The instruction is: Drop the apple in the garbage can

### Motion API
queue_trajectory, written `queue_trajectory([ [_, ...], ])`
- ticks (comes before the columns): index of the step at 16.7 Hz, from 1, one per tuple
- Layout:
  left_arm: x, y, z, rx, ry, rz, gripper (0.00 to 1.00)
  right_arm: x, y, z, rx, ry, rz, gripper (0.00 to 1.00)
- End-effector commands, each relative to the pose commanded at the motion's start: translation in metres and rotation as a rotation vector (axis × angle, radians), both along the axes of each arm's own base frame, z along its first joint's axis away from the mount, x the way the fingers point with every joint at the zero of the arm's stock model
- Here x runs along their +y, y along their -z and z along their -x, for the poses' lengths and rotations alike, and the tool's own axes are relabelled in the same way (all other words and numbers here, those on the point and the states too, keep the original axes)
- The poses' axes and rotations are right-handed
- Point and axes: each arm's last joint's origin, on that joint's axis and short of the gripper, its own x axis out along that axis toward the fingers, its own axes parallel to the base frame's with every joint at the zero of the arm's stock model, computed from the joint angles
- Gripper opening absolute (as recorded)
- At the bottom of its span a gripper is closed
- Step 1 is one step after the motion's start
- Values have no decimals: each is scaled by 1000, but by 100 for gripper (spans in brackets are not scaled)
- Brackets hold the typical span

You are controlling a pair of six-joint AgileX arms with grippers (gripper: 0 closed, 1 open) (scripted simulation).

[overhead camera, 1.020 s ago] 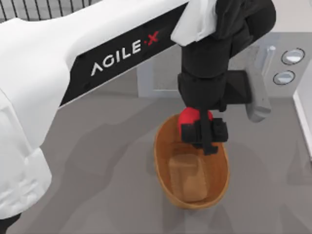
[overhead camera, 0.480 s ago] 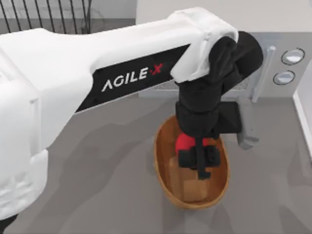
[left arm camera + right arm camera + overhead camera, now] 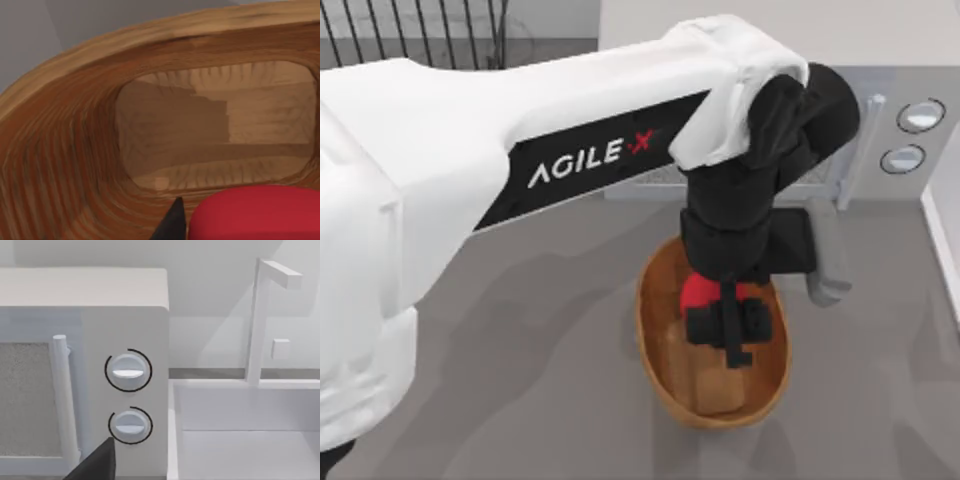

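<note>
Apple (image 3: 698,291) is sitting clamped between the left gripper (image 3: 725,325) jaws, directly above the can (image 3: 655,345) floor. Opening wide (without swinging sideways) should be dropping it cleanly inside.

A white microwave (image 3: 82,370) with two round knobs (image 3: 128,371) and a long door handle (image 3: 64,400) stood at the back of the grey bench (image 3: 520,330), a white sink (image 3: 245,430) sat just beside it, and a black wire rack (image 3: 415,30) stood at the back left.

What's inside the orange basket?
The left gripper holds the apple inside the garbage can. Its tan bottom looks bare; the part under the gripper is hidden.
</note>
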Motion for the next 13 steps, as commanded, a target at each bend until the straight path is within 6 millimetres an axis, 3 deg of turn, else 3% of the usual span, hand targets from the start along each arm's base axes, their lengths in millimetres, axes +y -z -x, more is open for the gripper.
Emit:
queue_trajectory([
  [8, 0, 0, 0, 0, 0, 0, 98, 0, 0, 0, 0, 0, 0, 100],
  [13, 0, 0, 0, 0, 0, 0, 100, 0, 0, 0, 0, 0, 0, 100],
])
